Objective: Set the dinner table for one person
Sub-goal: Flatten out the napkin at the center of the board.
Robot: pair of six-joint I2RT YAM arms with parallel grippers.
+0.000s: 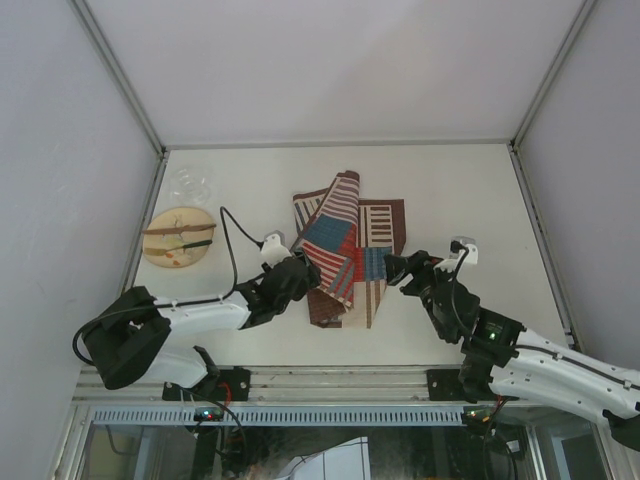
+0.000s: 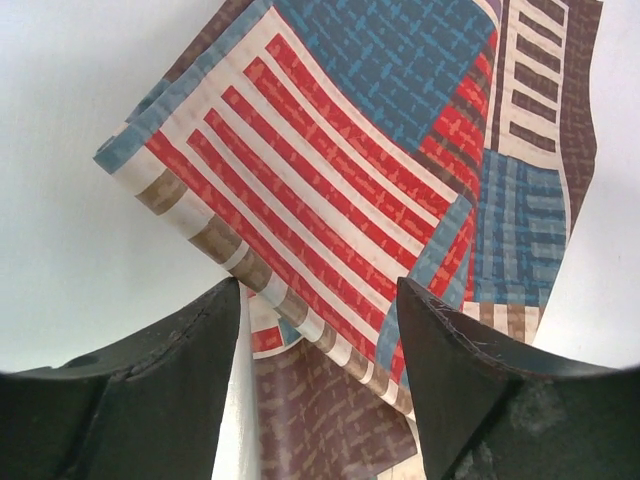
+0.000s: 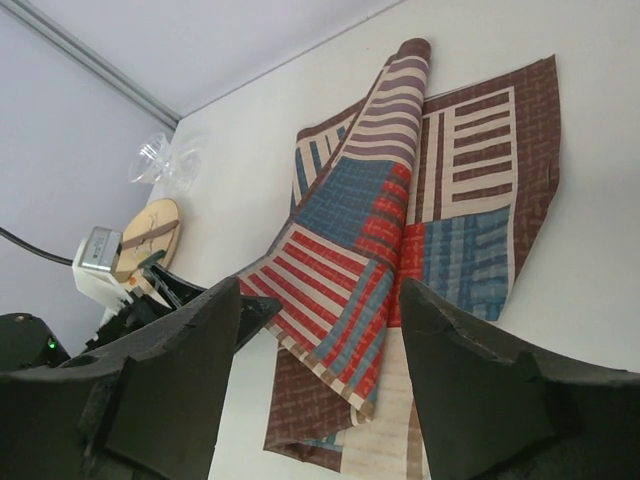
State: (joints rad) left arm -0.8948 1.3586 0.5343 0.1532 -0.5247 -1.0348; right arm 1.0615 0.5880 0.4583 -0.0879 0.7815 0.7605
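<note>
The left gripper [image 2: 320, 290] had its jaws spread, not pinching anything; the folded edge of a striped placemat [image 1: 345, 245] crossed the gap between them, and whether a finger touched the cloth could not be told. The right gripper [image 3: 320, 290] also had its jaws spread, with nothing between them, and it pointed at the placemat's right side from just beside it. The placemat, patched in red, blue, brown and cream, lay at the middle of the dinner table [image 1: 450, 190], somewhat nearer the arms than the far end. Its right part lay flat, while its left part was folded up and over into a raised, curling flap that peaked toward the far side. The dinner table was a flat matte white top that filled the floor of the enclosure, with the two arms reaching in from its near edge. A round wooden plate [image 1: 180, 237] with cutlery [image 1: 183, 238] lying across it sat close to the left rail, and a clear glass [image 1: 190, 183] stood just beyond it. A black cable [image 1: 228, 240] looped over the surface between the plate and the left gripper. Aluminium rails [image 1: 330, 143] edged the top, and plain pale walls [image 1: 330, 60] rose from them on the left, right and far sides. Bare white surface ran from the placemat to the far rail and across to the right rail.
</note>
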